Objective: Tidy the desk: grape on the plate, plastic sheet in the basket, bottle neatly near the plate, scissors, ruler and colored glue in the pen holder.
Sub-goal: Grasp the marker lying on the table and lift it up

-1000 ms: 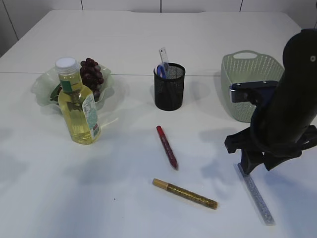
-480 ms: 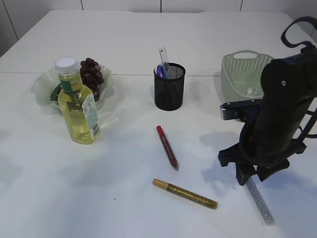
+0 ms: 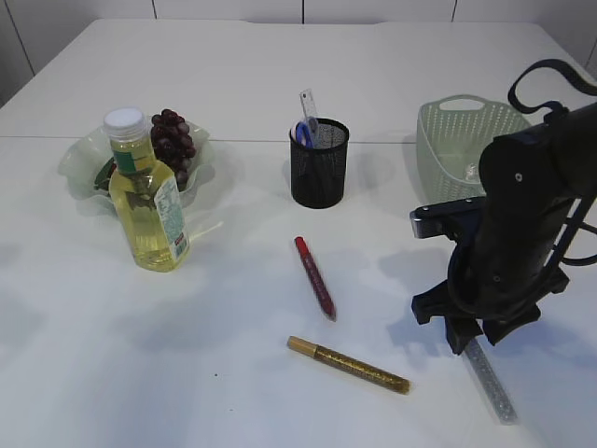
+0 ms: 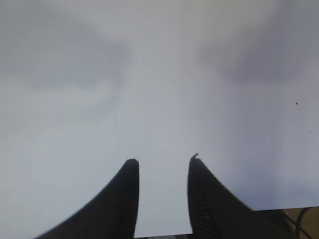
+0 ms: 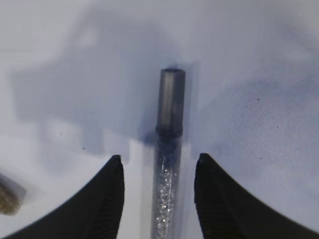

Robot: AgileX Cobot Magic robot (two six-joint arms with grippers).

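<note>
Glue step: right gripper (image 5: 157, 194) poised over silver glitter glue (image 5: 168, 164), lower right of exterior frame.
Jaws apart, straddling tube on table, not yet clamped. Next: close, lift, carry to pen holder (image 3: 318, 163). Left gripper (image 4: 162, 196) apart, empty.

My exterior view looks down at a slant from about chest height across the white table (image 3: 233, 75), facing its far edge; it takes in most of the surface, with the right arm (image 3: 522, 224) close at the right edge; my left wrist view points nearly straight down, from a hand's length above the table, showing only bare surface beyond two dark fingertips (image 4: 127, 199), so I cannot place it in the exterior view; my right wrist view also faces down at close range, looking between its fingertips (image 5: 112, 199) at the silver glitter glue (image 5: 168, 149); that tube and the gold glue's end (image 5: 7, 199) are what it shares with the exterior view.
</note>
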